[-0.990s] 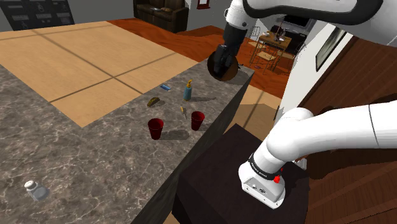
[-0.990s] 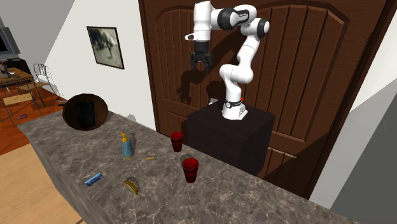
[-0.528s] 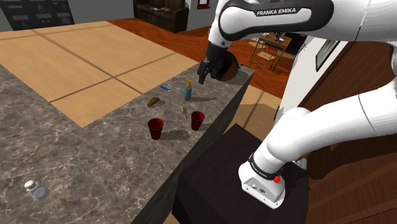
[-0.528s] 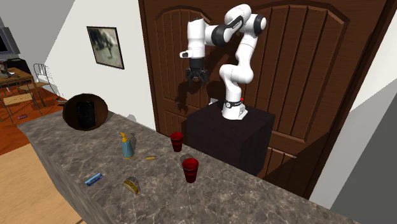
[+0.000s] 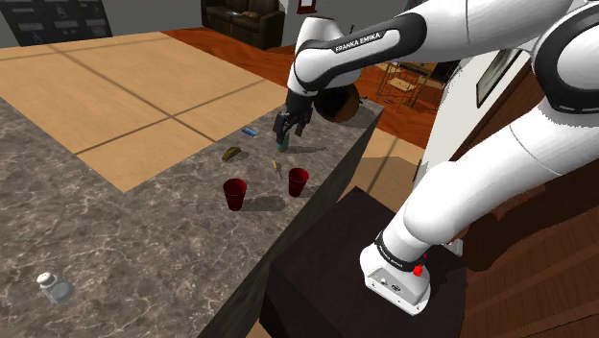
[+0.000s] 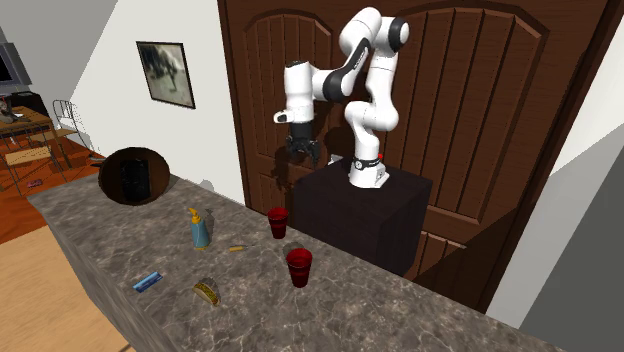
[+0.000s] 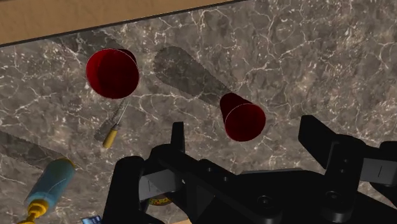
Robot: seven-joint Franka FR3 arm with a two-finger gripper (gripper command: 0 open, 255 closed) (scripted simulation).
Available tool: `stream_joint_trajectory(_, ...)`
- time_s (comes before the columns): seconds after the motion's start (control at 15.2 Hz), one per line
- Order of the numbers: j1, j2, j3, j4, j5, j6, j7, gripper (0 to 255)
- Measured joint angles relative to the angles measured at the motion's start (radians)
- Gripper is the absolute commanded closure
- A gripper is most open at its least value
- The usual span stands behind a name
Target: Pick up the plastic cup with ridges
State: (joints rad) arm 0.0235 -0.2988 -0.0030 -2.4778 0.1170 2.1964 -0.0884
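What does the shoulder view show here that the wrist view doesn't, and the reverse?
Shoulder view: a small shaker far along the marbled counter, the dark stand and a sofa. Wrist view: the gripper from close up, its fingers standing apart. Both: the two red cups, the blue bottle and a small yellow-handled tool.

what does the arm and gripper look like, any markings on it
White rounded arm with dark rings at the joints, white FRANKA EMIKA lettering along one link, a small red spot near the base, and an all-black two-finger gripper.
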Motion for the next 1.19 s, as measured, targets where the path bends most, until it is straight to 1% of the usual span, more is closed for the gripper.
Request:
stream_joint_trajectory(0.13,0.006,0.071,-0.001,0.001,0.018,0.064,-0.008,0)
stream_joint_trajectory(0.46,0.023,0.274,0.007,0.060,0.072,0.195,-0.024,0)
stream_joint_trajectory(0.73,0.031,0.418,0.018,0.125,0.116,0.264,-0.039,0)
stream_joint_trajectory(0.92,0.035,0.557,0.031,0.201,0.151,0.321,-0.052,0)
stream_joint_trajectory(1.19,0.038,0.705,0.051,0.300,0.183,0.361,-0.057,0)
